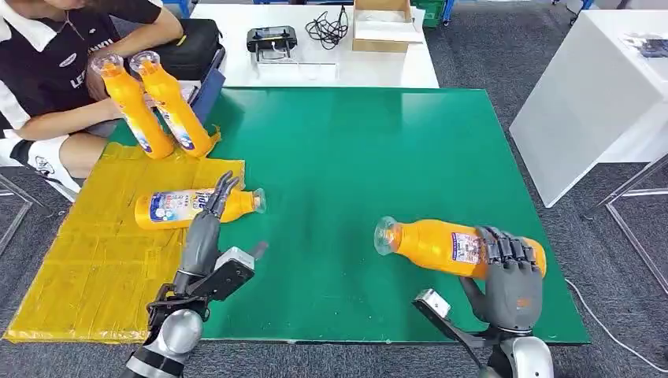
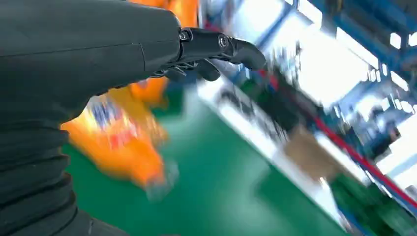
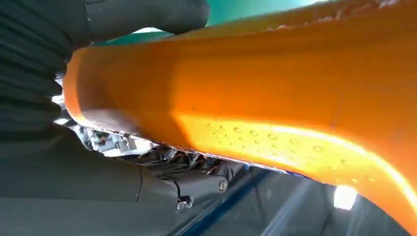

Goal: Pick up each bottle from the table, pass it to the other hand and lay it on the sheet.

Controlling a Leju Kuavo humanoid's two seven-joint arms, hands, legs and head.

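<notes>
Holding one bottle (image 1: 461,247) in a full wrap, the right hand (image 1: 512,279) has it sideways over the green counter (image 1: 354,173), cap toward the middle; the pass and the laying are still to come. The left hand (image 1: 213,206), fingers spread and empty, hovers above a second bottle (image 1: 169,208) lying at the yellow sheet's (image 1: 87,260) edge, apparently laid down. Two more bottles (image 1: 157,106) stand at the sheet's far end beside a seated person (image 1: 47,71).
</notes>
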